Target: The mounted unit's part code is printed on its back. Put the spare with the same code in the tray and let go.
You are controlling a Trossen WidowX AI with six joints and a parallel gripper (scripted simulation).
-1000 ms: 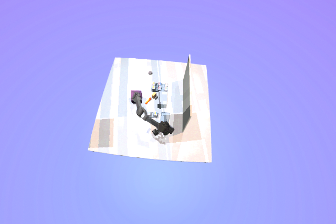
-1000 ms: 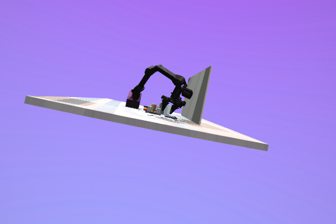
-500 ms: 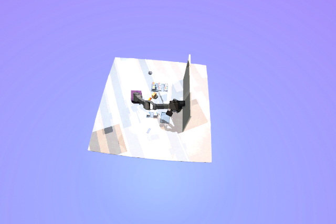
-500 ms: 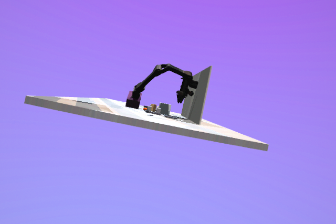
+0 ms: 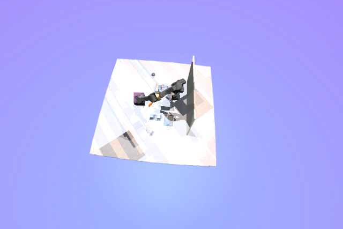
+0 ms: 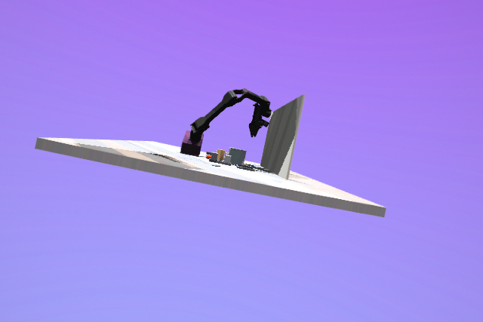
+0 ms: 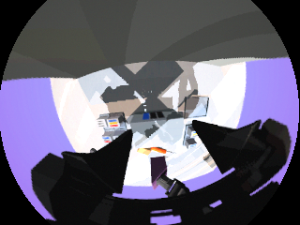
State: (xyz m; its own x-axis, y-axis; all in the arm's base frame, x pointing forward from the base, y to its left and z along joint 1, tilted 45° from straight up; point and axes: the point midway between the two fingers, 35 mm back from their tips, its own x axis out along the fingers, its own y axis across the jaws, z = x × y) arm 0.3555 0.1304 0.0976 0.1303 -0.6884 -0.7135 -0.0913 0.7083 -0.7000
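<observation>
My gripper (image 5: 176, 95) (image 6: 253, 132) (image 7: 163, 127) is open and empty. It hangs high above the table and points down, close to the tall grey panel (image 5: 190, 96) (image 6: 282, 135) (image 7: 150, 19). Below it stand small spares with coloured marks, one group at the back (image 5: 160, 86) (image 7: 112, 124) and one further forward (image 5: 155, 116). A pale blue tray (image 5: 168, 122) (image 7: 199, 107) lies near the panel's foot. A grey-blue box (image 6: 237, 155), probably the mounted unit, stands among them. Its back and any code are too small to read.
The arm's purple base (image 5: 139, 97) (image 6: 191, 145) (image 7: 157, 172) sits left of the parts. A small orange object (image 5: 149, 104) (image 6: 208, 156) (image 7: 153, 150) lies beside it. A tan block (image 6: 220, 154) stands by the box. A dark puck (image 5: 153, 74) lies at the back.
</observation>
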